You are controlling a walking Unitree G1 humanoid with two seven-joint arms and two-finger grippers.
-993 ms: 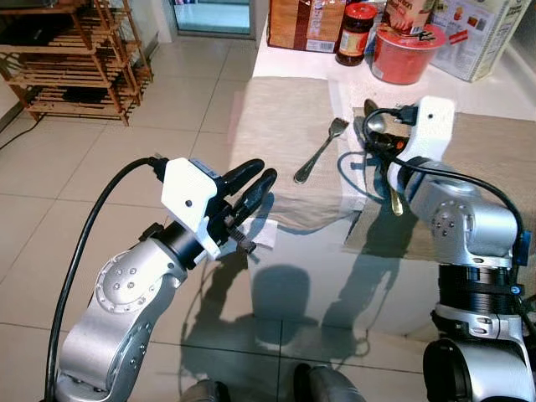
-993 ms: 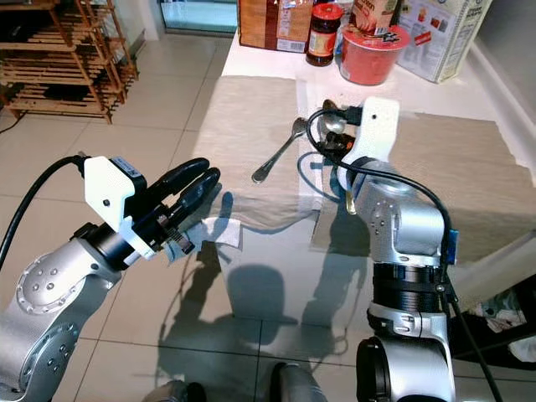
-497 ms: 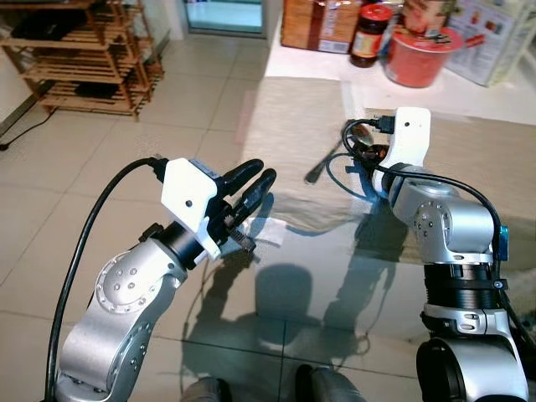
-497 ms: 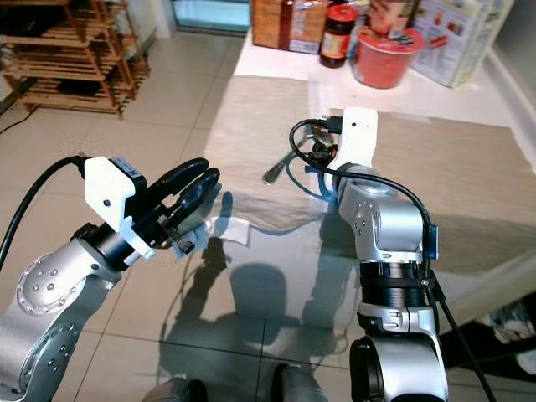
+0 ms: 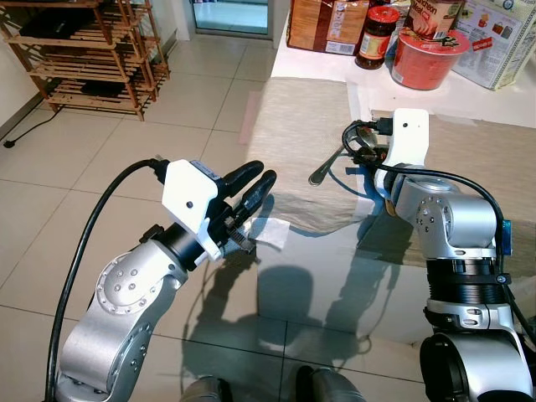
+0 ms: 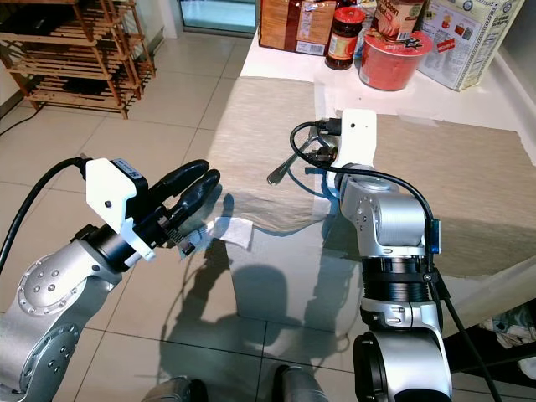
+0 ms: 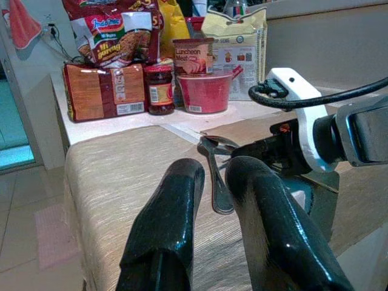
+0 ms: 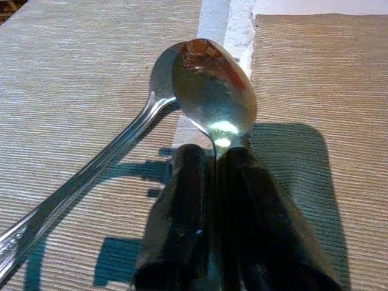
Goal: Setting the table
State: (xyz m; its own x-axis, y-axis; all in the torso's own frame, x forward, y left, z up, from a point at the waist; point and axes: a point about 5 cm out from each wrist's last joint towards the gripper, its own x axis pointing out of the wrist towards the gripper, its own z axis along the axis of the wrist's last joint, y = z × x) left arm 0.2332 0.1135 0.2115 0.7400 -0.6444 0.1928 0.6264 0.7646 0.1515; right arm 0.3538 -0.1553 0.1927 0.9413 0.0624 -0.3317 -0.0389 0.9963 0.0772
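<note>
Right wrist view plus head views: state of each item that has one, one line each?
Right tool: shut on the shiny metal spoon, above the table.
Shiny metal spoon: held by its neck, bowl forward.
Second silver utensil: lying flat on the left beige woven placemat.
Left tool: fingers close together, holding nothing, off the table edge.
Dark glass jar with red lid: upright, lid on.
Red plastic bowl: upright.
</note>
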